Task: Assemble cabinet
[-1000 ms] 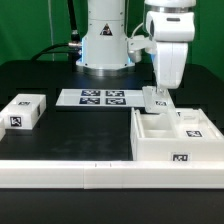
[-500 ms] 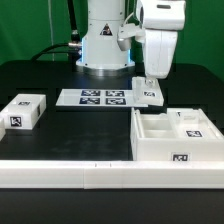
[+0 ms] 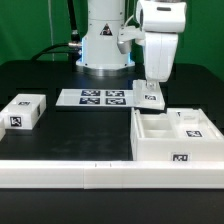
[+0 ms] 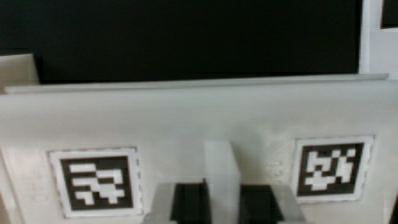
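The cabinet (image 3: 160, 150), a large white open box with a tag on its front wall, lies at the exterior view's right. A tagged white part (image 3: 192, 122) rests inside it. My gripper (image 3: 150, 90) hangs behind the cabinet's back left corner, by the right end of the marker board. It is shut on a small white tagged panel (image 3: 150, 97) and holds it just above the table. In the wrist view the panel (image 4: 196, 110) fills the frame with two tags. My gripper (image 4: 217, 198) pinches the raised rib between them, with dark fingers (image 4: 183, 206) on either side.
The marker board (image 3: 95, 98) lies flat in front of the robot base. A small white tagged block (image 3: 22, 112) sits at the exterior view's left. A long white rail (image 3: 70, 172) runs along the front edge.
My gripper has moved up and toward the exterior view's left, away from the cabinet's back edge, carrying the small panel. In the last half second it has barely moved.
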`<state>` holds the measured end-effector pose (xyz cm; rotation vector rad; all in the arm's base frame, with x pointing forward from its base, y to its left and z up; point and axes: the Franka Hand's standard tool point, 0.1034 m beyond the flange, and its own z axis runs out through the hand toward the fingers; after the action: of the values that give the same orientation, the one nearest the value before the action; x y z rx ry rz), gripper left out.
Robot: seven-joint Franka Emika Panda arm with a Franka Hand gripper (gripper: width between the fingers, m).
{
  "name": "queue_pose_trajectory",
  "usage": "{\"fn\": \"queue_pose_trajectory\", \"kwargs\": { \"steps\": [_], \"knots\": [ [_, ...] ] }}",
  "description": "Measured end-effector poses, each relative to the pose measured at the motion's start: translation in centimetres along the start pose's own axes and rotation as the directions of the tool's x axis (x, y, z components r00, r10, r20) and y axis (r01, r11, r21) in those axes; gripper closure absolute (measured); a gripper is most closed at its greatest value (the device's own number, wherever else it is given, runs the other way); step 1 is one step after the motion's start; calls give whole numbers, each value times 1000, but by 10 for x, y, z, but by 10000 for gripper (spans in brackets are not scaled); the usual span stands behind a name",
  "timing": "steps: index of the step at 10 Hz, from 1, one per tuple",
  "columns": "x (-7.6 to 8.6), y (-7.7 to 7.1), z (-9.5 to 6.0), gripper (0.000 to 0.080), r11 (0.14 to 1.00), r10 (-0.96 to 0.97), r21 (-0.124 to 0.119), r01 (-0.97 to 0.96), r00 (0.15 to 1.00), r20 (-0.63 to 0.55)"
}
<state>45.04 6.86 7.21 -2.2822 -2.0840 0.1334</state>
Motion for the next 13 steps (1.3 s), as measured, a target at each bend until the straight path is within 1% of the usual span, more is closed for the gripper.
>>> {"fn": "queue_pose_trajectory", "kwargs": {
  "steps": [4, 5, 6, 12, 13],
  "knots": [
    [0, -2, 2, 731, 1000, 0, 4, 0, 1000, 0],
    [-1, 4, 3, 731, 1000, 4, 4, -4, 1000, -4],
    [-2, 6, 4, 731, 1000, 6, 4, -6, 1000, -5],
    [-1, 8, 5, 731, 1000, 6, 4, -6, 1000, -8],
    [-2, 8, 6, 731, 1000, -7, 13, 7, 1000, -5]
  ]
}}
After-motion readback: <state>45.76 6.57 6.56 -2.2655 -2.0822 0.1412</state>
